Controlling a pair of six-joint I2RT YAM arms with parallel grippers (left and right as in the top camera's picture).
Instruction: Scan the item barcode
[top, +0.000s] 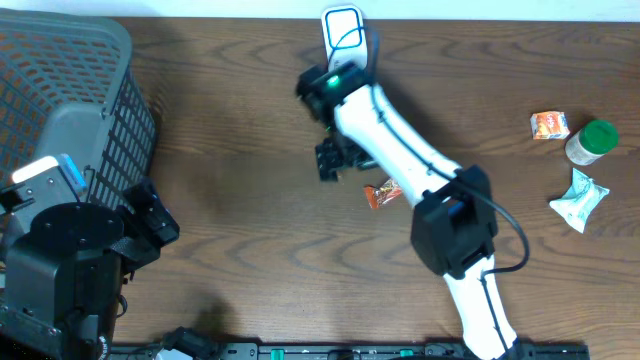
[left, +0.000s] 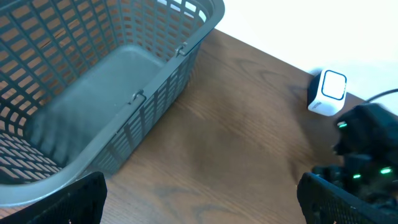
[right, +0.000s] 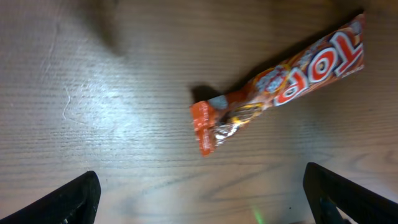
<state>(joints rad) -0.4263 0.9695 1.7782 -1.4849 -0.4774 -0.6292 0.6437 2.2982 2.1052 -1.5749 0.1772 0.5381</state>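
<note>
Okay, so my right gripper (right: 200, 182) is wide open and has nothing in it. Both fingers (right: 68, 200) only poke in at the bottom corners of the wrist view, with bare wooden table (right: 112, 112) between them. The orange candy wrapper (right: 280, 81) lies flat on the wood ahead of the fingers, off toward the right-hand one, slanting away with its crimped end nearest the middle. Nothing touches it.

From overhead, the right arm (top: 400, 150) reaches in from the near edge, bends at the dark elbow block and runs diagonally across the middle of the table. Its wrist sits just short of the white scanner (top: 342, 30), with the black finger assembly folded back underneath, pointing down at the wood. The candy wrapper (top: 383, 193) peeks out right beside the forearm, on the near side of it.

My left gripper (left: 199, 198) is also fully open and holding nothing. That arm sits tucked back, looking over the grey basket (left: 186, 56), which is just ahead and to its left. The scanner (left: 328, 92) is well off ahead to its right, with the right arm's dark end blurred just below it.

Way out past the right arm's far side sit a small orange packet (top: 549, 124), a green-capped bottle (top: 592, 140) and a white-green pouch (top: 578, 198), well clear of either hand.
</note>
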